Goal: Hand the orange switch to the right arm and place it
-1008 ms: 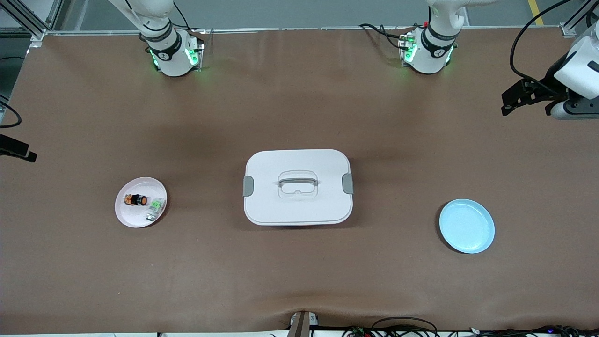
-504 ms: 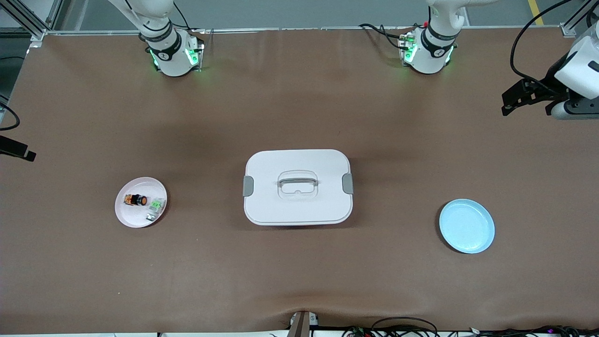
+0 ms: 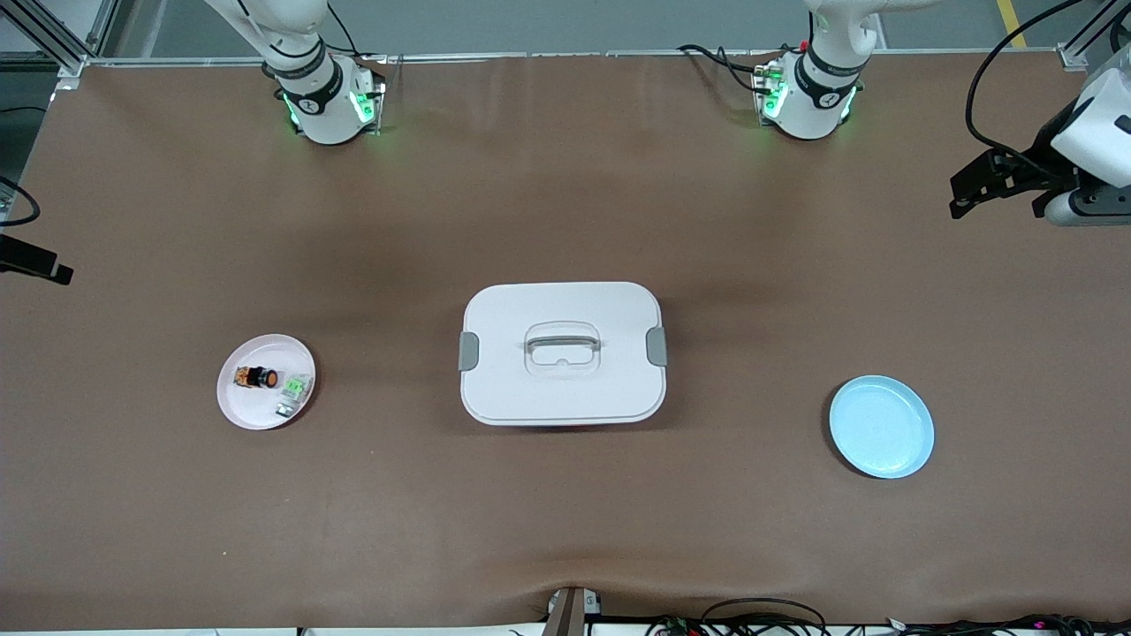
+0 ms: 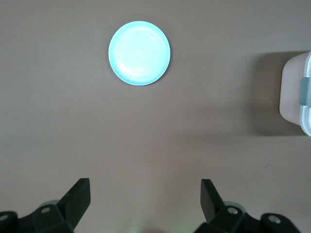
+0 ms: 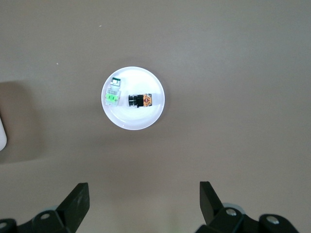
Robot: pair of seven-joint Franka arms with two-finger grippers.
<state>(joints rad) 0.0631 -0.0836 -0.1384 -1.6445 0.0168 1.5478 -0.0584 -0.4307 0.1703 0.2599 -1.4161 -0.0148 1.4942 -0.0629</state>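
The tiny black push-button switch with the orange cap (image 3: 257, 378) lies on its side in the small pale pink round plate (image 3: 243, 406) toward the right arm's end of the table, its long axis running along the table's length, with the orange cap turned toward the small green-and-clear part (image 3: 296, 389) that lies just beside it in the same plate. The right gripper (image 5: 144, 195) hangs high above the brown mat with its fingers spread wide and nothing between them, and in the right wrist view the plate sits ahead of the open jaws, well apart from them, so the switch is plainly nearer to this arm than to the other. The left gripper (image 4: 146, 194) is likewise spread and empty, up in the air at the left arm's end of the table, with the empty light blue round plate (image 4: 139, 53) ahead of it. Between the two plates stands the white rectangular lidded box with grey side clips (image 3: 562, 352), its lid shut, so what it holds cannot be seen. Neither arm has touched the switch, and I would judge that whichever gripper goes for it must come down with its fingers set across the short black body, keeping clear of the green part.
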